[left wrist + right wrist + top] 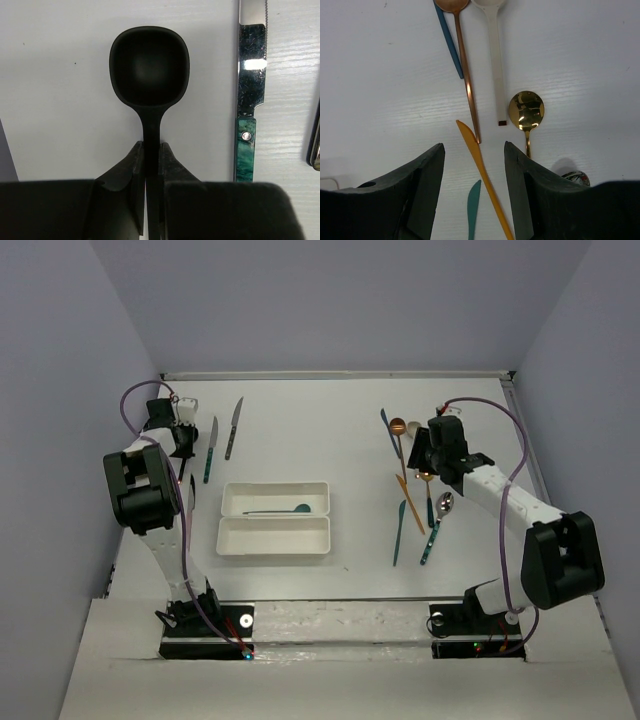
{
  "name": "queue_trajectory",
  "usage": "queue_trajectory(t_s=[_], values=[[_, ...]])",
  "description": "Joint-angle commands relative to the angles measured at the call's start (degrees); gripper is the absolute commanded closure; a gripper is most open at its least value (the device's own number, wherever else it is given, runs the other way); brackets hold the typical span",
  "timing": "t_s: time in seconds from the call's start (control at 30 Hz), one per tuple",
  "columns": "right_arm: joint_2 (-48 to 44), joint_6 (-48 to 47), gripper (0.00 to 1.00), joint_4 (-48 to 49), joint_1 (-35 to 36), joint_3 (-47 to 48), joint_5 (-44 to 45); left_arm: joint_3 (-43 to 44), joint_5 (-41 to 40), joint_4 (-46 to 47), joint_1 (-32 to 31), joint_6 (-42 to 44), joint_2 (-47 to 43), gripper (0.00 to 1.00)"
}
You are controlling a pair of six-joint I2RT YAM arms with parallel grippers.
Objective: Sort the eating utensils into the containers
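**Inspector:** Top view: what is recorded?

**Recorder:** A far shallow white plastic tray [240,487] and an identical near tray [270,537] are noted touching at table centre. A slim teal spoon [285,510] lies in the far tray. The left gripper [182,445] is placed far left, near the wall. The right gripper [414,462] is placed over the right-hand cluster. Open table is left between each gripper and the trays.

**Inspector:** Left wrist view?

**Recorder:** The fingers are clamped on the handle of a black square-bowled plastic spoon [149,65]. A steel knife with a green marbled handle [250,100] lies just beside it, apart. The step is judged to be pick-up. Next, a straight lift clear of that knife is called for, then carriage to the spoon tray.

**Inspector:** Right wrist view?

**Recorder:** The jaws stand apart and nothing is held. Between them lie the tip of a slim orange knife [477,160] and the handle end of a copper spoon [465,75]. A gold spoon [526,110] lies near. Room is tight, so a single clean grasp is judged delicate.
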Motion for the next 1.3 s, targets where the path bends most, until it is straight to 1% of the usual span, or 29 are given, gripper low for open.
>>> queue_trajectory(t_s=[0.0, 0.13, 0.17, 0.23, 0.27, 0.3, 0.33, 0.37, 0.4, 0.43, 0.47, 0.5, 0.53, 0.57, 0.6, 0.63, 0.67, 0.8, 0.9, 0.97, 1.1, 1.27], values=[[-2.3, -1.25, 0.43, 2.16, -0.1, -0.83, 1.18, 1.33, 0.69, 0.15, -0.15, -0.4, -3.79, 1.0], [-3.01, -1.43, 0.43, 2.16, -0.1, -1.27, 1.53, -0.33, 4.55, 1.47, -0.15, 0.3, -11.08, 1.0], [-3.44, -1.43, 0.43, 2.16, -0.1, -1.53, 1.62, -0.77, 6.91, 1.56, -0.24, 0.91, -14.49, 1.0], [-4.15, -1.6, 0.43, 2.16, -0.1, -1.7, 1.7, -1.91, 9.64, 1.39, -0.59, 1.88, -18.11, 1.0], [-4.5, -1.69, 0.43, 2.16, -0.1, -1.88, 1.7, -2.44, 10.79, 1.04, -1.03, 2.58, -19.87, 1.0], [-4.85, -1.78, 0.43, 2.25, -0.1, -2.14, 2.05, -3.05, 12.63, 0.77, -2.69, 3.63, -23.63, 1.0], [-5.46, -1.78, 0.43, 2.25, -0.1, -2.49, 2.23, -4.63, 13.34, 0.51, -4.01, 5.99, -25.66, 1.0], [-5.73, -2.13, 0.43, 2.25, -0.1, -2.67, 2.58, -6.99, 14.22, 0.33, -7.59, 7.41, -29.69, 1.0], [-6.17, -2.22, 0.43, 2.25, -0.1, -2.76, 2.84, -8.58, 14.4, 0.24, -10.06, 9.16, -31.73, 1.0], [-6.26, -2.3, 0.43, 2.16, -0.1, -3.11, 2.93, -10.08, 13.79, 0.15, -12.78, 13.36, -35.49, 1.0], [-6.52, -2.48, 0.43, 2.25, -0.1, -3.46, 3.2, -13.4, 13.27, 0.07, -19.25, 18.1, -37.36, 1.0], [-6.52, -2.48, 0.43, 2.25, -0.1, -3.46, 3.11, -15.26, 13.26, 0.07, -22.18, 18.15, -38.85, 1.0], [-6.61, -2.48, 0.43, 2.16, -0.1, -3.64, 3.2, -16.84, 13.17, -0.11, -24.74, 20.32, -40.17, 1.0], [-6.79, -2.48, 0.43, 2.16, -0.1, -3.9, 3.02, -18.51, 13.35, -0.28, -27.37, 25.48, -42.1, 1.0], [-6.79, -2.48, 0.43, 2.16, -0.1, -4.08, 2.94, -21.58, 13.26, -0.2, -31.31, 27.7, -42.73, 1.0], [-6.87, -2.48, 0.43, 2.16, -0.1, -4.17, 2.85, -22.65, 13.17, -0.11, -32.75, 29.55, -42.91, 1.0], [-6.96, -2.48, 0.43, 2.16, -0.1, -4.69, 2.76, -23.53, 13.43, -0.11, -33.63, 31.75, -42.65, 1.0], [-7.05, -2.22, 0.43, 2.16, -0.1, -5.57, 3.28, -24.68, 15.19, -0.46, -36.1, 34.83, -40.37, 1.0], [-6.7, -2.3, 0.43, 2.16, -0.1, -5.75, 3.64, -25.56, 14.32, -0.2, -38.29, 38.35, -38.87, 1.0], [-6.35, -2.31, 0.43, 2.16, -0.1, -5.84, 3.64, -25.65, 13.79, 0.42, -39.09, 39.5, -38.08, 1.0], [-6.0, -2.39, 0.43, 2.16, -0.1, -6.01, 3.9, -25.03, 15.37, -0.9, -39.88, 40.56, -35.97, 1.0], [-5.91, -2.39, 0.43, 2.16, -0.1, -5.92, 4.25, -27.84, 15.28, -2.04, -40.23, 43.54, -36.23, 1.0]])
